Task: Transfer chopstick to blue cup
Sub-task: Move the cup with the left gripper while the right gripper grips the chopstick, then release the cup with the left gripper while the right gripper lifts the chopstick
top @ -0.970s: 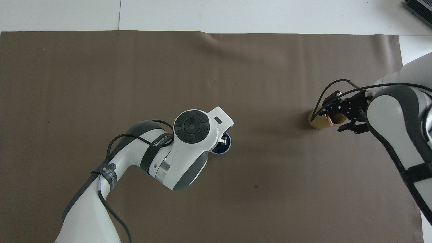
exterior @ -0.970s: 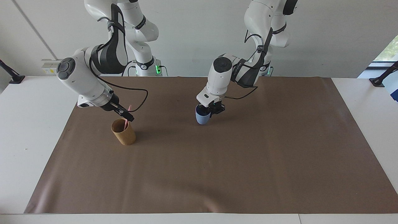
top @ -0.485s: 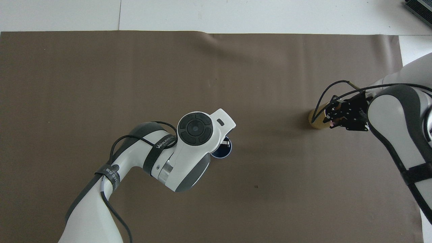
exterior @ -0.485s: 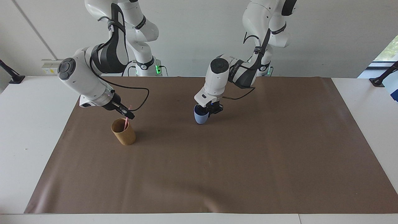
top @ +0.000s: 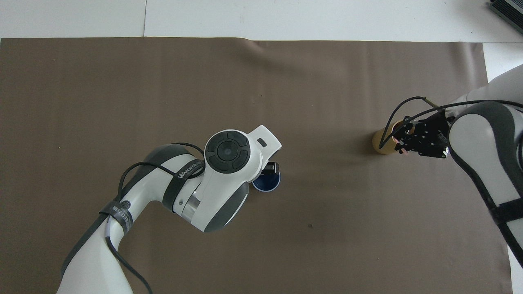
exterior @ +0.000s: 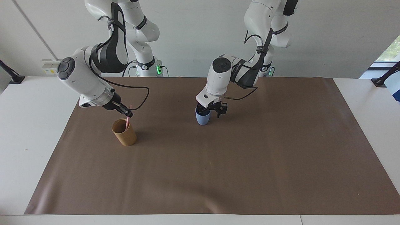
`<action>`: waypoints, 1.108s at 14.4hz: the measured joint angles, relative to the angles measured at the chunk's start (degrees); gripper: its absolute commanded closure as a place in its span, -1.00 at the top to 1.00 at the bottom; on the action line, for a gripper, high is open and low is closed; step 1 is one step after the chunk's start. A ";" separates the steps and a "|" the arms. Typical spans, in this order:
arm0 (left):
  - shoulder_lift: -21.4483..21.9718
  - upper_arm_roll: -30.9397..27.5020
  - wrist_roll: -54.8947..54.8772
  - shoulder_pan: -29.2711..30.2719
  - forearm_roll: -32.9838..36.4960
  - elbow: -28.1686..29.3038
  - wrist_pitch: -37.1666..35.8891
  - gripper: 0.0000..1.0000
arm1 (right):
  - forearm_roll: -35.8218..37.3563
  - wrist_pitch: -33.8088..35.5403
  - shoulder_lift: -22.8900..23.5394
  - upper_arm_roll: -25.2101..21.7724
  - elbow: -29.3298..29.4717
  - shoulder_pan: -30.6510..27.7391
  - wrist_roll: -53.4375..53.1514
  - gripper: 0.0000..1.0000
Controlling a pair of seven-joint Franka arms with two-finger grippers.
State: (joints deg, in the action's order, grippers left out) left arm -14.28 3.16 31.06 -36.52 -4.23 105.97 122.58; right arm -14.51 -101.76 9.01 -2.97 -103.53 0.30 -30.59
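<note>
The pink chopstick [exterior: 126,124] stands slanted in a tan cup [exterior: 124,133] toward the right arm's end of the table. My right gripper [exterior: 128,113] is shut on its upper part, just above that cup's rim. From overhead, parts of the pink chopstick show at the right gripper [top: 402,141]. The blue cup [exterior: 202,118] stands upright on the mat near the middle. My left gripper [exterior: 213,113] is open at its rim, one finger over the cup and one beside it. In the overhead view the left arm covers part of the blue cup [top: 266,182].
A brown mat [exterior: 218,172] covers most of the white table [exterior: 31,140]. From overhead, the tan cup [top: 382,143] is half covered by the right gripper. A black cable loops from the right wrist beside the tan cup.
My left gripper has opened and let go of the blue cup, which now stands upright. My right gripper has closed on the chopstick over the tan cup.
</note>
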 measured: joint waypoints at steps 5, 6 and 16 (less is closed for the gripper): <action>7.74 -0.48 -3.58 6.07 0.37 1.89 -5.27 1.00 | 0.00 0.32 -0.01 -0.09 0.28 -0.08 0.00 -1.00; 9.54 -0.54 -5.39 7.85 0.41 3.27 -5.42 1.00 | 0.00 0.61 -0.04 -0.11 0.55 -0.26 0.00 -1.00; 19.18 -0.93 -30.33 26.75 0.60 2.35 -15.86 1.00 | -4.88 10.74 -4.57 -0.48 6.80 -1.55 0.01 -1.00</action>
State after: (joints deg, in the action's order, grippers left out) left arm 4.90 2.22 0.73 -9.77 -3.63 108.32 106.72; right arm -19.39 -91.02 4.44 -3.45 -96.72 -1.25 -30.59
